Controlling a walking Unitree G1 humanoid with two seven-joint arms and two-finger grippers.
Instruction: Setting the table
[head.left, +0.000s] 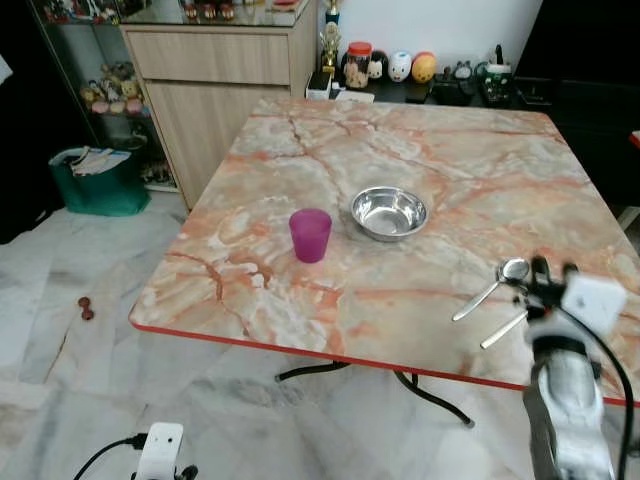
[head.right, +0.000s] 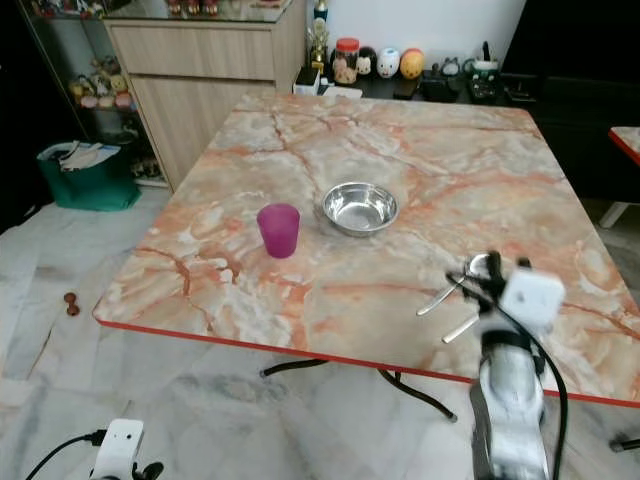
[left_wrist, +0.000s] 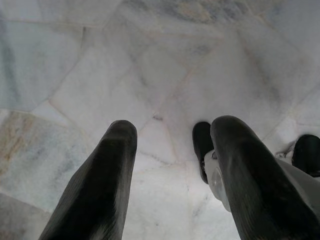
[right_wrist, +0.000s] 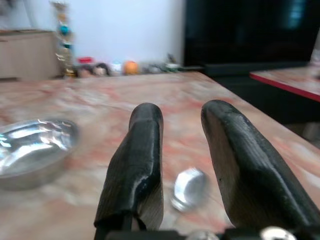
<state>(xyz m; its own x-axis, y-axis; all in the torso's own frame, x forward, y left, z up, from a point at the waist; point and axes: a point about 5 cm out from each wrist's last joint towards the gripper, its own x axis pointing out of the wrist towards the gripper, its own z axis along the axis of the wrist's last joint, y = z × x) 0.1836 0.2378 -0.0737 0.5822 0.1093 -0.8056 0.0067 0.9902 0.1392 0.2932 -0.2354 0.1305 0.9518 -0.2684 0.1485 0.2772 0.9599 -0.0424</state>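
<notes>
A marble table (head.left: 470, 190) holds a purple cup (head.left: 310, 235) with a steel bowl (head.left: 389, 212) just to its right. Near the front right edge lies a metal spoon (head.left: 492, 286), and a second utensil handle (head.left: 503, 330) lies beside it. My right gripper (head.left: 553, 272) hovers open above the table beside the utensils. In the right wrist view its fingers (right_wrist: 140, 160) straddle the spoon's head (right_wrist: 189, 187), with the bowl (right_wrist: 35, 150) off to one side. My left gripper (left_wrist: 172, 130) hangs open over the marble floor.
A wooden cabinet (head.left: 220, 80) stands beyond the table's far left corner, with a green bag (head.left: 98, 180) on the floor beside it. Figurines and jars (head.left: 400, 66) line a low black shelf behind the table. Another red-edged table (head.right: 628, 140) is at the right.
</notes>
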